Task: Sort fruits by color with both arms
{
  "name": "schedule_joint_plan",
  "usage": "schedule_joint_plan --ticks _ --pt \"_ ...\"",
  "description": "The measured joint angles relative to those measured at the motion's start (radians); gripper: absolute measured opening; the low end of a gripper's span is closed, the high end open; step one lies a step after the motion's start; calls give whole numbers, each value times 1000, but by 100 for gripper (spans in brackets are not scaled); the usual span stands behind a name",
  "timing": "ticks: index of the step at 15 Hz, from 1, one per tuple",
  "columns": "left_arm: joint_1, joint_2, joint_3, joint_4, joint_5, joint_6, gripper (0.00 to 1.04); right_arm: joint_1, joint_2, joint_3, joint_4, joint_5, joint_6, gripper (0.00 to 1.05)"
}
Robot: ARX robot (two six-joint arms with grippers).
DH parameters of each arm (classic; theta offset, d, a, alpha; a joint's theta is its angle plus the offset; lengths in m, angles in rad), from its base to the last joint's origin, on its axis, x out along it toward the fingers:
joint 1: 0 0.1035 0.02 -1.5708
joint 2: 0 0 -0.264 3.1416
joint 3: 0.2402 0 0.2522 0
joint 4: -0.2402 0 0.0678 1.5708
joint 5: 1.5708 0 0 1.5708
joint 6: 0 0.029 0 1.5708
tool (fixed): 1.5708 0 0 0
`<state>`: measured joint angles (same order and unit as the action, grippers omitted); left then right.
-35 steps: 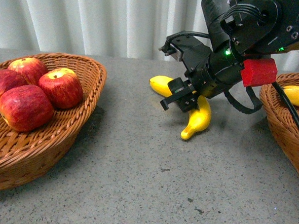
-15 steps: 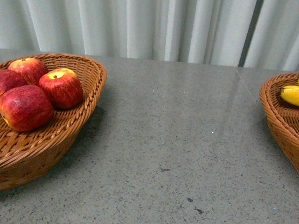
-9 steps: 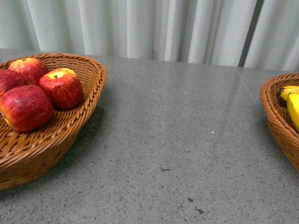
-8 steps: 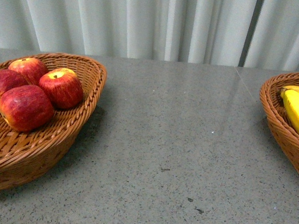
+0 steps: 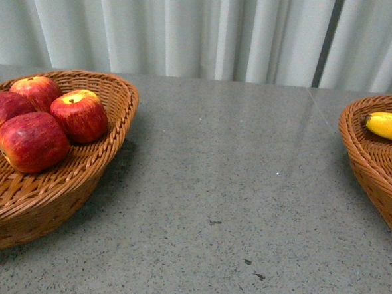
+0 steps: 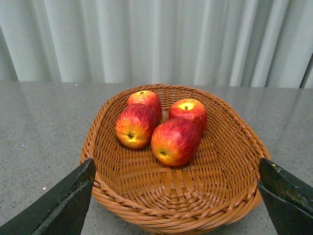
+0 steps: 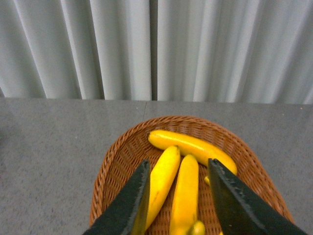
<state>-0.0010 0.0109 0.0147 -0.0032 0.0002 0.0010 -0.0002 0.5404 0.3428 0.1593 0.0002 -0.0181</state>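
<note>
Four red apples [image 6: 161, 127] lie clustered together in a woven basket [image 6: 230, 186], touching one another toward its far half. In the front view the same apples [image 5: 48, 121] sit in the left basket [image 5: 81, 180], which stands on the grey speckled surface [image 5: 233, 189] at the left edge.

The bananas [image 7: 183, 171] lie in a second woven basket [image 7: 112, 171]. In the right wrist view three long yellow ones show side by side: one [image 7: 190, 147] lies across the far part of the basket, and two [image 7: 161, 178] run lengthwise next to each other just beside it, with the tips of further yellow fruit partly hidden low between the gripper's fingers. In the front view only part of this right basket [image 5: 362, 157] shows at the right edge, with one banana [image 5: 387, 125] lying across it and a sliver of another at the frame edge.

The left gripper [image 6: 173, 205] hangs above the near rim of the apple basket with its two dark fingers [image 6: 63, 205] spread wide apart and nothing between them. The right gripper [image 7: 178, 205] hangs over the banana basket; its fingers [image 7: 124, 205] stand apart, framing the bananas below without clearly touching them.

The two baskets stand well apart on the surface. Pale pleated curtains [image 5: 190, 30] hang behind it. Neither arm shows in the front view.
</note>
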Motion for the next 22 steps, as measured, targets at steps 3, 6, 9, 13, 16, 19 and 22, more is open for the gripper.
schedule_joint_plan --ticks 3,6,9,13,16,19,22 --pt "0 0 0 0 0 0 98 0 -222 -136 -55 0 3 7" --pt "0 0 0 0 0 0 98 0 -305 -220 -61 0 7 2" --pt "0 0 0 0 0 0 98 0 -349 -235 -82 0 7 2" --pt "0 0 0 0 0 0 98 0 -477 -274 -168 0 8 2" --pt "0 0 0 0 0 0 98 0 -493 -291 -167 0 8 2" --pt "0 0 0 0 0 0 98 0 -531 -330 -167 -1 10 2" --pt "0 0 0 0 -1 0 98 0 -536 -330 -164 0 10 2"
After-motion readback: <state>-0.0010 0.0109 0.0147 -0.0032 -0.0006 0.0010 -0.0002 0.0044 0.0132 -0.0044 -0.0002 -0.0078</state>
